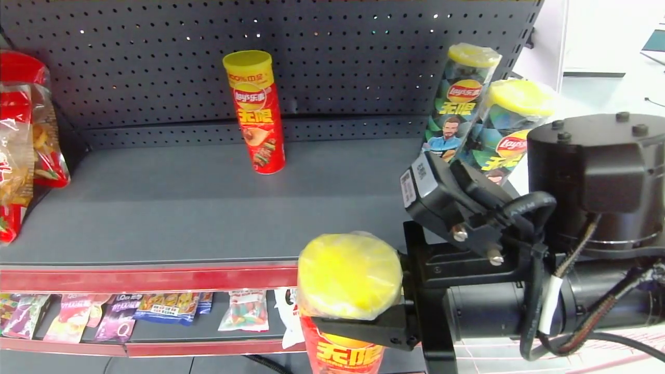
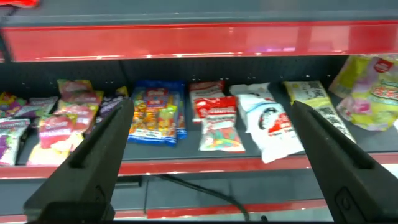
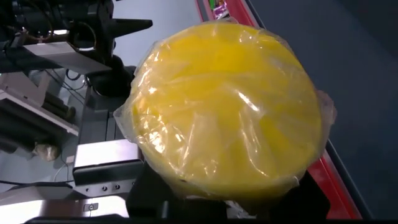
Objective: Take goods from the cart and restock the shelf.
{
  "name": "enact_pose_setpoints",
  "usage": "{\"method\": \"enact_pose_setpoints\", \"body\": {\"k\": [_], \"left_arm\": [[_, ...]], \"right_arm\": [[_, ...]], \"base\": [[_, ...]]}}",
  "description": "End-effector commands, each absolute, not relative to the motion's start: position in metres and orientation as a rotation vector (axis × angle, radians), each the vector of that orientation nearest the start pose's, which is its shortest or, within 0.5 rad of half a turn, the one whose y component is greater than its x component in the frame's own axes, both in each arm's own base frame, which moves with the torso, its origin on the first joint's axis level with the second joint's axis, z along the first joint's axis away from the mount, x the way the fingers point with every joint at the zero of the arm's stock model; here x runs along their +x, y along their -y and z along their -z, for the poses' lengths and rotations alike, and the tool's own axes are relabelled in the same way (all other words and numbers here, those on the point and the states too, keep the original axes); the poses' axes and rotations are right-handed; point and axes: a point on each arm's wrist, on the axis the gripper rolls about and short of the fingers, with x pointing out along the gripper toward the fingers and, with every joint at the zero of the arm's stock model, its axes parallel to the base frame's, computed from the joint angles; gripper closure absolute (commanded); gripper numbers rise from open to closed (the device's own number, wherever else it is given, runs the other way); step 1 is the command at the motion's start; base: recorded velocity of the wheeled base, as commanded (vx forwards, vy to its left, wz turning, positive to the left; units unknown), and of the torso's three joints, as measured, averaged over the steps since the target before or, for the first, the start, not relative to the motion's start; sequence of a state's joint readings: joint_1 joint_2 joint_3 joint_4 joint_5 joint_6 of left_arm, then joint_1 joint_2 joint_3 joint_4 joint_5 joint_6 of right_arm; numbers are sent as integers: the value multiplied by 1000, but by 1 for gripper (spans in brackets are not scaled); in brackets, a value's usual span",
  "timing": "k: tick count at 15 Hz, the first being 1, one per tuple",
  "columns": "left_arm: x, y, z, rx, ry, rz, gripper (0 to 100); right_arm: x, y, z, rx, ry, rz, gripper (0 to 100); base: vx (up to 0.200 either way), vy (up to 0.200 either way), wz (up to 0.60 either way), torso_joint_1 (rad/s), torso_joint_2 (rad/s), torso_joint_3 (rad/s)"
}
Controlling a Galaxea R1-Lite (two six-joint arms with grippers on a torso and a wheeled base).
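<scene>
There are two red chip cans [image 1: 258, 119], [image 1: 345, 291] and two blue-green chip cans [image 1: 457, 104], [image 1: 506, 135], four altogether. Large snack bags [image 1: 44, 150] number at least two. Small packets [image 2: 217, 121] number about nine, overlapping too much for an exact count.

- dark grey perforated metal back panel [image 1: 156, 62] across top of frame, light specks showing through holes
- white wall [image 1: 597, 31] upper right corner
- pale glossy floor [image 1: 613, 96] right edge, below it
</scene>
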State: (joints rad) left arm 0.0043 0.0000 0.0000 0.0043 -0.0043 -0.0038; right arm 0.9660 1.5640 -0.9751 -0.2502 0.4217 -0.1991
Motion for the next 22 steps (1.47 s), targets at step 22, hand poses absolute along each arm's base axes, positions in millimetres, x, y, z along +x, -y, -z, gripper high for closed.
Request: {"method": "enact_pose_setpoints", "body": {"k": [22], "left_arm": [[-23, 0, -75, -6, -6, 0, 0]], "right_arm": [[149, -230, -237, -258, -197, -1403, 100]], "base": [[0, 36, 0, 1, 0, 1]]}}
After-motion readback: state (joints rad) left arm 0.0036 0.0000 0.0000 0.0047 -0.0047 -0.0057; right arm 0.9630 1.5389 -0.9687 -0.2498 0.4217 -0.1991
